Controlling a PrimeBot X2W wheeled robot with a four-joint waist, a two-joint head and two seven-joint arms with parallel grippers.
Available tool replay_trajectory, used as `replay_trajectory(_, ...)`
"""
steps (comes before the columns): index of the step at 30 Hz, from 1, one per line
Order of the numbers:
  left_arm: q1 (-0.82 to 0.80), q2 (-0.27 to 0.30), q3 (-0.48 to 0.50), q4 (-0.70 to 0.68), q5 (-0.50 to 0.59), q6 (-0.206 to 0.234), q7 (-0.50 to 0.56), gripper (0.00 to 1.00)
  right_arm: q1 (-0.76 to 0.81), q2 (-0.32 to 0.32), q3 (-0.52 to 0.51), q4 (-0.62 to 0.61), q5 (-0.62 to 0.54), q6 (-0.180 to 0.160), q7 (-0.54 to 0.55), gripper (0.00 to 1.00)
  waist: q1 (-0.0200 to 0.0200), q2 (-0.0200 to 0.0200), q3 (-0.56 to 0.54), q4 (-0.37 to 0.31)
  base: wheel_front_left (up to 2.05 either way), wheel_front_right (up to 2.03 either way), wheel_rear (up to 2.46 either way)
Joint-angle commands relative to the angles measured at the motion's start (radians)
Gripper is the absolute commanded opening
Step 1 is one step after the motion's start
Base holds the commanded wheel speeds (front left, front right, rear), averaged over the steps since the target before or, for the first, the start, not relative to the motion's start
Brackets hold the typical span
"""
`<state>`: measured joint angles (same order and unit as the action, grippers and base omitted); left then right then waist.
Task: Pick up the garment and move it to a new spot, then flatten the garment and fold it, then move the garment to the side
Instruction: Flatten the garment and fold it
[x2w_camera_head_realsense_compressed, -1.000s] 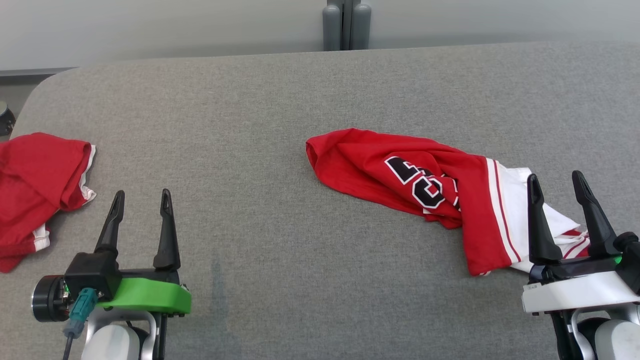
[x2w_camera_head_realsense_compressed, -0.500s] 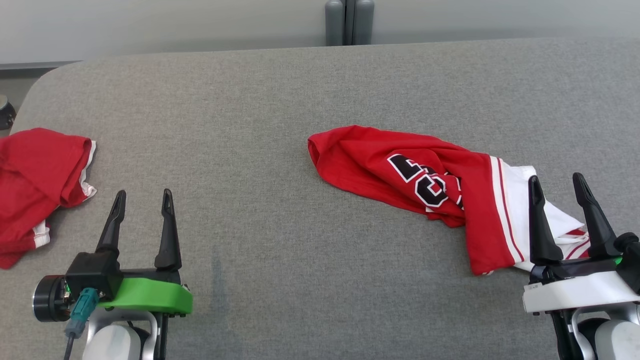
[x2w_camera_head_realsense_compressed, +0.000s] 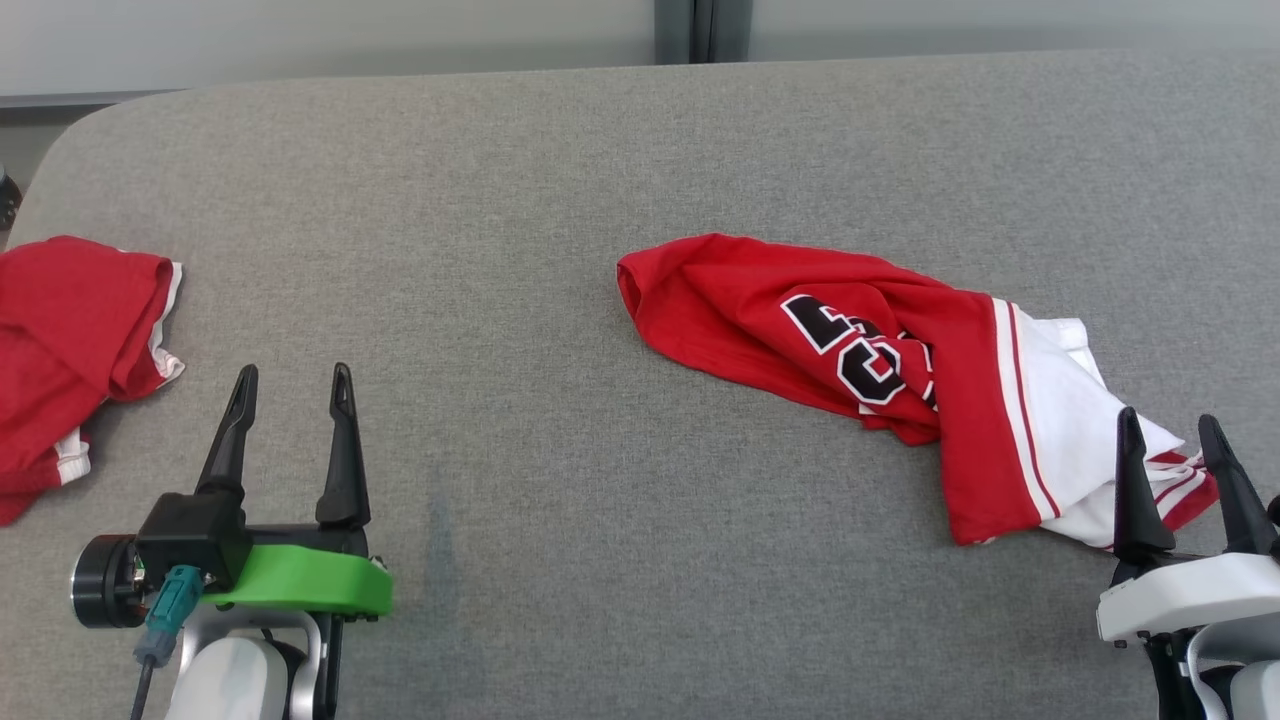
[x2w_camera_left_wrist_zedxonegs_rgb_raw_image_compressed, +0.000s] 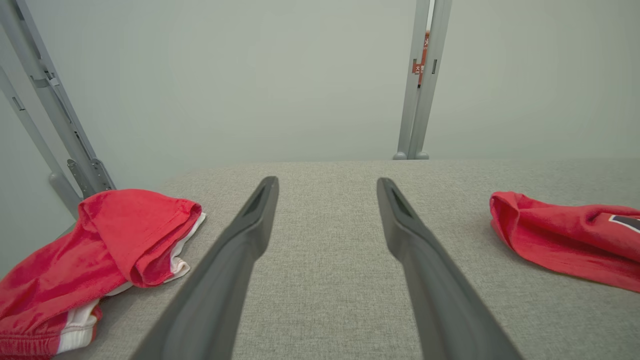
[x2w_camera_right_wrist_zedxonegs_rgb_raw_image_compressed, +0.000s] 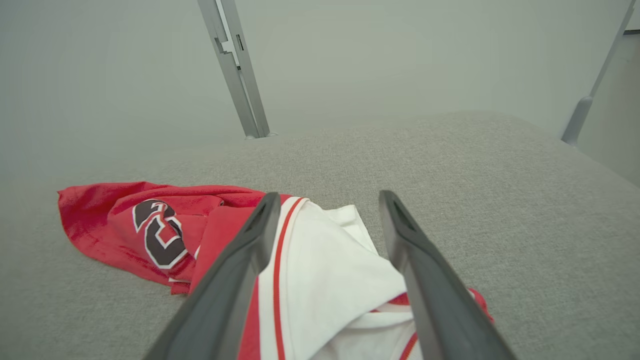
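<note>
Head view gives me the red jersey (x2w_camera_head_realsense_compressed: 880, 370) lying crumpled on the grey tabletop (x2w_camera_head_realsense_compressed: 560, 200), numerals up, its white striped panel at the right end. It looks light, limp and slick, so I expect sagging; I'd pinch a bunched fold at the white end. My right hand (x2w_camera_head_realsense_compressed: 1168, 416) is poised at that end, wide open and empty. My left hand (x2w_camera_head_realsense_compressed: 295, 369), also open and empty, sits well left of the jersey; farther left lies a second red garment (x2w_camera_head_realsense_compressed: 70, 330).
</note>
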<state>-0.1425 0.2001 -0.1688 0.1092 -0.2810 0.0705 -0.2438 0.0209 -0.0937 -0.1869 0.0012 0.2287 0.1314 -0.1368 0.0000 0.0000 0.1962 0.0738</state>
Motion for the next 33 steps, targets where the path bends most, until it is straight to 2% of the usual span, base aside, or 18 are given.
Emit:
replay_trajectory(1,-0.016,0.001,-0.002,0.002,-0.003,0.001,-0.004,1.0,-0.012,-0.005,-0.012,0.029,0.01,-0.001,-0.001,1.0,0.0,0.0,0.012,0.001,0.0,0.0,0.0)
replay_trajectory(9,-0.042,-0.001,-0.008,0.014,-0.007,-0.008,-0.012,1.0,-0.081,-0.004,-0.033,0.242,0.07,-0.001,0.005,1.0,0.0,0.0,0.046,-0.001,0.0,0.0,0.0)
replay_trajectory(17,-0.058,-0.002,-0.01,0.022,-0.003,-0.003,-0.014,1.0,-0.153,-0.015,-0.001,0.334,0.151,-0.001,-0.002,1.0,0.0,0.0,0.058,0.0,0.0,0.0,0.0)
replay_trajectory(18,-0.058,-0.002,-0.01,0.023,-0.003,-0.002,-0.014,1.0,-0.161,-0.025,0.004,0.34,0.149,-0.001,-0.008,0.42,0.0,0.0,0.059,-0.001,0.0,0.0,0.0)
replay_trajectory(19,-0.058,-0.002,-0.01,0.023,-0.003,-0.002,-0.015,1.0,-0.174,-0.033,0.005,0.345,0.156,-0.001,-0.016,0.24,0.0,0.0,0.059,-0.002,0.0,0.0,0.0)
replay_trajectory(20,-0.059,-0.003,-0.011,0.024,-0.003,-0.002,-0.016,1.0,-0.182,-0.041,0.007,0.351,0.157,-0.001,-0.021,0.0,0.0,0.0,0.059,-0.002,0.0,0.0,0.0)
replay_trajectory(26,-0.067,-0.007,-0.01,0.024,-0.007,0.0,-0.019,1.0,-0.29,-0.106,0.03,0.36,0.147,-0.001,-0.043,0.0,0.0,0.0,0.061,-0.004,0.0,0.0,0.0)
replay_trajectory(30,-0.07,-0.006,-0.006,0.02,-0.005,0.0,-0.021,1.0,-0.418,-0.169,0.089,0.349,0.137,-0.001,-0.046,0.0,0.0,0.0,0.072,-0.011,0.0,0.0,0.0)
replay_trajectory(33,-0.082,-0.009,-0.013,0.016,-0.001,-0.007,-0.022,1.0,-0.494,-0.217,0.124,0.385,0.157,-0.002,-0.049,0.0,0.0,0.0,0.086,-0.007,0.0,0.0,0.0)
